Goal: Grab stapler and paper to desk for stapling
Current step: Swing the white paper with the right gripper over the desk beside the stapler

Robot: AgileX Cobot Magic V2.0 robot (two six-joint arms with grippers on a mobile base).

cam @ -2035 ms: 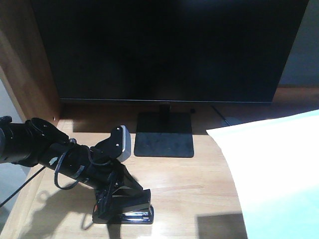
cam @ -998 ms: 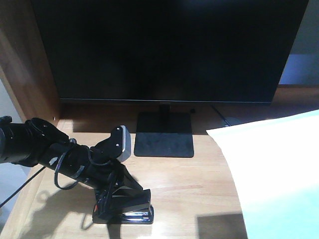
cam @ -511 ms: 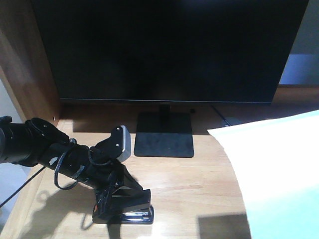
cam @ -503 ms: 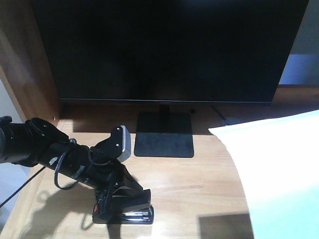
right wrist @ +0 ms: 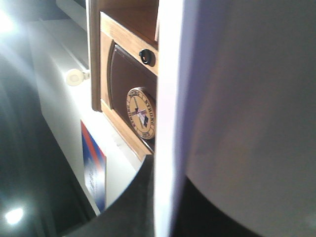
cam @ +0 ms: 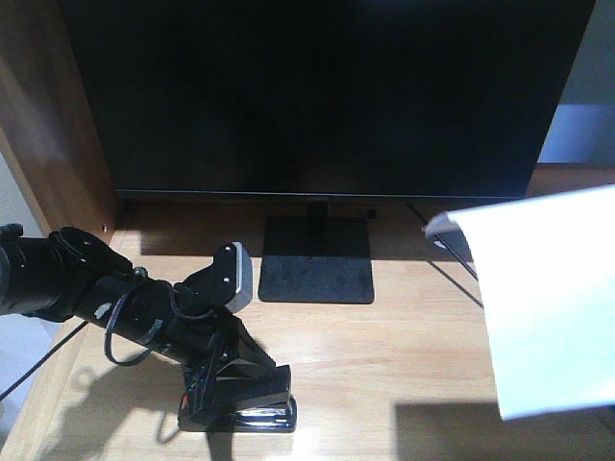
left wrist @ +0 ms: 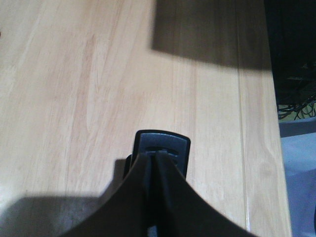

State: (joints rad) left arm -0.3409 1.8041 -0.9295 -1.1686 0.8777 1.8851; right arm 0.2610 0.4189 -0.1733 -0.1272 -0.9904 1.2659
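Paper (cam: 553,298) has swung up and rightward since half a second ago; the flat white sheet now hangs tilted above the desk (cam: 384,355), throwing a dark shadow on the pale, grained wood. The right gripper (right wrist: 165,210) is clamped on its thin edge, a dark finger on either side. The left gripper (cam: 213,386) has not shifted. Its fingers are drawn together with barely a slit between them, tips on the stapler (cam: 255,394), though I cannot tell whether they pinch it. The stapler is black with a silvery metal strip at its base and stands on the desk before a glossy black monitor (cam: 317,96). A round emblem (right wrist: 142,112) bears lettering too blurred to read.
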